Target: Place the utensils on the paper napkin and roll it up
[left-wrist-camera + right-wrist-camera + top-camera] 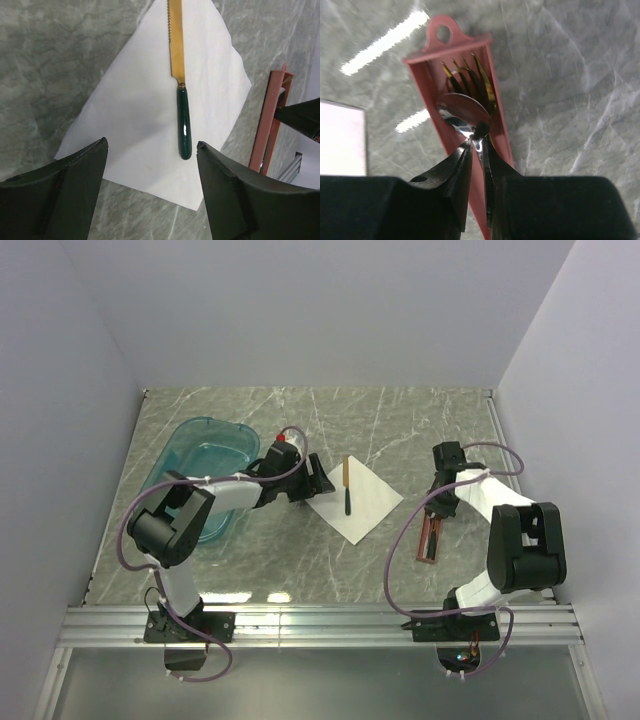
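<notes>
Grey-green veined stone table (420, 430), boxed in by plain white walls (300, 310), with an aluminium rail (320, 620) along the near edge. White napkin (362, 502) lying flat mid-table, turned corner-on like a diamond. On the napkin, a knife (347, 486): long axis running near to far, gold serrated blade pointing toward the far wall, dark green handle toward the rail. Left of the napkin, a translucent teal tub (215, 455). Just off the napkin's left corner, left gripper (152, 150), jaws spread wide, holding nothing. Right of the napkin, a narrow reddish tray (427, 75) holding a silver spoon (462, 109) over a gold-tined fork (472, 75), both lying lengthwise. Over the tray, right gripper (479, 145), fingers drawn nearly together, apparently pinching the spoon's neck.
</notes>
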Motion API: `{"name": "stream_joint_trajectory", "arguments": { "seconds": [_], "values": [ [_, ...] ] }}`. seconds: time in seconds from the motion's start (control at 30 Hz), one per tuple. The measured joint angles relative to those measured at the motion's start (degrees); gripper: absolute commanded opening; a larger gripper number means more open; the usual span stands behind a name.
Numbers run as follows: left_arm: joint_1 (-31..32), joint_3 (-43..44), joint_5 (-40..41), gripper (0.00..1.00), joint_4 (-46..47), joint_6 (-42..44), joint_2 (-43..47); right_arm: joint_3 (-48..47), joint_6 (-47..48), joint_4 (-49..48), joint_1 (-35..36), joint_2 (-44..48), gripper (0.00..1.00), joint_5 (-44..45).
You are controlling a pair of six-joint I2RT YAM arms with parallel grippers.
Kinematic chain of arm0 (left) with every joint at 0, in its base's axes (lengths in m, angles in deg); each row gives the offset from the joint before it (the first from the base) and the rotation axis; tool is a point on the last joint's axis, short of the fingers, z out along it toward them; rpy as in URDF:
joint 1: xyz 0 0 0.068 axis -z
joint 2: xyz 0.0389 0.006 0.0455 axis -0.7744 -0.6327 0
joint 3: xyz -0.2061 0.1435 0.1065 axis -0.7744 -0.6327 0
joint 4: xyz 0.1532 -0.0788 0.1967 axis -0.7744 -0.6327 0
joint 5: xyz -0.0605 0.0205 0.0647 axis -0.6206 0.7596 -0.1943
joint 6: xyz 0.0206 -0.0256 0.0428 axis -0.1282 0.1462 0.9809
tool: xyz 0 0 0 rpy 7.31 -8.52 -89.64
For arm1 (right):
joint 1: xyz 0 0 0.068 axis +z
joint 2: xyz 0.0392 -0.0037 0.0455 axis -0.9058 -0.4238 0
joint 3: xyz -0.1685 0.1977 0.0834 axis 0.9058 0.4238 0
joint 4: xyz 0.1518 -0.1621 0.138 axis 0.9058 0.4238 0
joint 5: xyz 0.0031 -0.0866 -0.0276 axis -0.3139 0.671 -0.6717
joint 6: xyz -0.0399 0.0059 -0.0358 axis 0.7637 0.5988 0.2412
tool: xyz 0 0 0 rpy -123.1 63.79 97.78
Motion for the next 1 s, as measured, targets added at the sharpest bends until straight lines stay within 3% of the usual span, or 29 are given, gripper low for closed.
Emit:
{"name": "stream_joint_trajectory", "arguments": {
  "seconds": [0.73, 1.0],
  "values": [
    [-1.4, 0.1, 1.9, 0.79, 0.2, 0.8, -1.3, 2.4, -0.4, -2.5, 0.0, -0.5, 0.19, -1.5],
    [-1.5, 0.1, 1.9, 0.79, 0.2, 0.8, -1.3, 2.1, 0.1, -1.8, 0.0, -0.6, 0.0, -1.7]
  ]
}}
